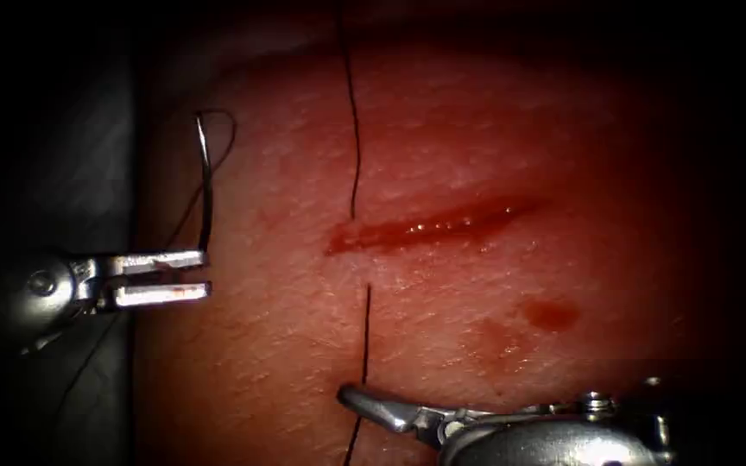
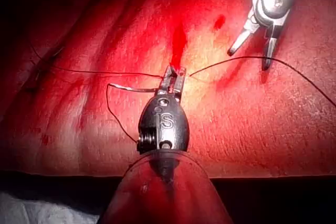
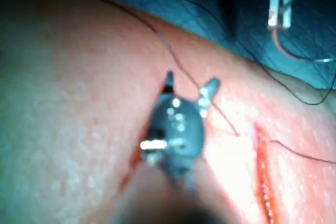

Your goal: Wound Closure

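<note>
The tissue (image 1: pixel 477 129) carries a slanting cut (image 1: pixel 433 226) wet with red fluid. My left tool (image 1: pixel 205 274) stands to the left of the cut at the tissue's edge, shut on the curved needle (image 1: pixel 206 181) near the end away from the thread. The needle rises free of the tissue. Dark thread (image 1: pixel 354 129) runs down to the cut's left end and comes out below it (image 1: pixel 368 328). My right tool (image 1: pixel 347 399) lies below the cut, open and holding nothing, beside the thread. The left tool (image 2: pixel 175 72) grips the needle (image 2: pixel 134 88); the right tool (image 3: pixel 190 81) is spread.
A spot of red fluid (image 1: pixel 550 313) lies below the cut's right part. Thread from the needle's tail loops (image 1: pixel 230 129) and trails down past the left tool. Grey cloth (image 1: pixel 79 173) lies off the tissue's left edge.
</note>
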Controlling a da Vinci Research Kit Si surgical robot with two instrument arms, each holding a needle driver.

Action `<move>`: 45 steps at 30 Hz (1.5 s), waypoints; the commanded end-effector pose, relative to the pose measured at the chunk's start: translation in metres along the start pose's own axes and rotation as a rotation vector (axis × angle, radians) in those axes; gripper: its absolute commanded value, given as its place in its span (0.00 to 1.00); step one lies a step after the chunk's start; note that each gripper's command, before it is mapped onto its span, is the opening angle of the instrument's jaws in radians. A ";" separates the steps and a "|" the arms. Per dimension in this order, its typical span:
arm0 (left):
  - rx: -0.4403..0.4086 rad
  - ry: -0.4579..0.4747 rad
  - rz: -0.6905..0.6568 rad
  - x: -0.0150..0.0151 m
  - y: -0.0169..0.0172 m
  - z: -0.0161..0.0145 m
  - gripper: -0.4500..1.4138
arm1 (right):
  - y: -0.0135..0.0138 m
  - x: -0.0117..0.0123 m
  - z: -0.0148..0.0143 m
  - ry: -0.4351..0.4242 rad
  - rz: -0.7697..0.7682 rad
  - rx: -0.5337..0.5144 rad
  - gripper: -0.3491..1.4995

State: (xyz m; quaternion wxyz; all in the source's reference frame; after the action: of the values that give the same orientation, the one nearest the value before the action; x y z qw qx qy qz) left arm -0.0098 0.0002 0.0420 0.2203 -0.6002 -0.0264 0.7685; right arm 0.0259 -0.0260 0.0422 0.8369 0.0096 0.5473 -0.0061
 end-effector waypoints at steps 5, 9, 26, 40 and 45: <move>-0.002 0.001 -0.001 -0.0006 0.0001 0.0006 0.00 | 0.0016 -0.0053 0.0023 -0.032 -0.005 -0.039 0.72; -0.001 0.001 0.001 -0.0007 0.0002 0.0006 0.00 | 0.0025 -0.0079 0.0039 -0.056 -0.019 -0.054 0.69; -0.002 0.001 -0.009 -0.0008 0.0002 0.0005 0.00 | 0.0025 -0.0097 0.0051 -0.056 -0.017 -0.018 0.00; -0.001 0.001 -0.009 -0.0009 0.0003 0.0005 0.00 | -0.0012 -0.0013 0.0025 -0.014 0.007 0.005 0.00; -0.001 0.001 -0.009 -0.0009 0.0003 0.0005 0.00 | -0.0025 0.0010 0.0021 0.005 -0.019 0.020 0.00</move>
State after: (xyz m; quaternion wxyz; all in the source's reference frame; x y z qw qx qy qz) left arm -0.0097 -0.0001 0.0421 0.2234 -0.6003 -0.0288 0.7674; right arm 0.0274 -0.0274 0.0418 0.8358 0.0111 0.5486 -0.0185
